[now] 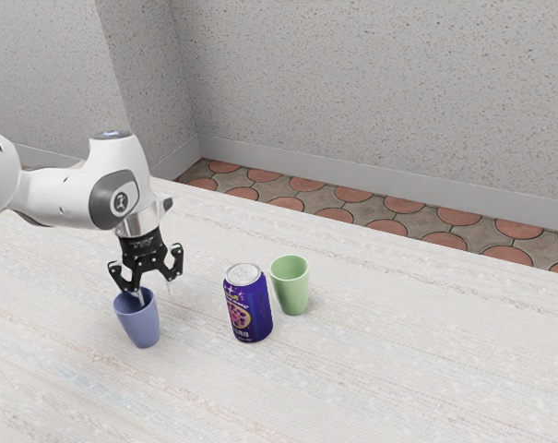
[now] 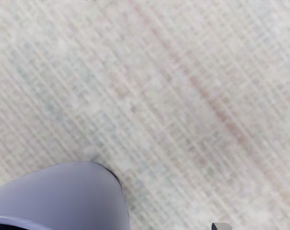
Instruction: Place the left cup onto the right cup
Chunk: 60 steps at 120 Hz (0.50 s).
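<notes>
A lavender-blue cup [image 1: 138, 319] stands upright on the table at the exterior view's left. A pale green cup [image 1: 290, 283] stands upright further to the right. My black gripper [image 1: 150, 288] points down at the blue cup's rim, open. One finger reaches the rim's opening, and the other hangs outside the cup's wall on the side toward the can. In the wrist view the blue cup's wall [image 2: 58, 197] is close under the hand, with the tabletop beyond it.
A purple soda can [image 1: 248, 303] stands between the two cups, close to the green one. The pale woven-pattern table [image 1: 408, 360] stretches wide to the right and front. Grey walls and a tiled floor lie behind it.
</notes>
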Each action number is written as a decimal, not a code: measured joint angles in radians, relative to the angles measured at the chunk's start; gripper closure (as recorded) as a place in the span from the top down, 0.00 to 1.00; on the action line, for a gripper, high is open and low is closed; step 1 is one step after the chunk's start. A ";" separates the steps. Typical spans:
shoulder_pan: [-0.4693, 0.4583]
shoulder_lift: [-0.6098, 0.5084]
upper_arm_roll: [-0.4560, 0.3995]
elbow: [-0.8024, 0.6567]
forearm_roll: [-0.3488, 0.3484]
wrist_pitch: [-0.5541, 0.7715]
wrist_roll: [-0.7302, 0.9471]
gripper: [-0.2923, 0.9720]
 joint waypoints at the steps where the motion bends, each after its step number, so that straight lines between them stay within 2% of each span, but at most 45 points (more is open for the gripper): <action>1: 0.000 0.000 0.000 0.000 0.000 0.000 0.000 0.47; 60: 0.008 -0.008 0.014 -0.007 0.003 -0.002 0.002 0.39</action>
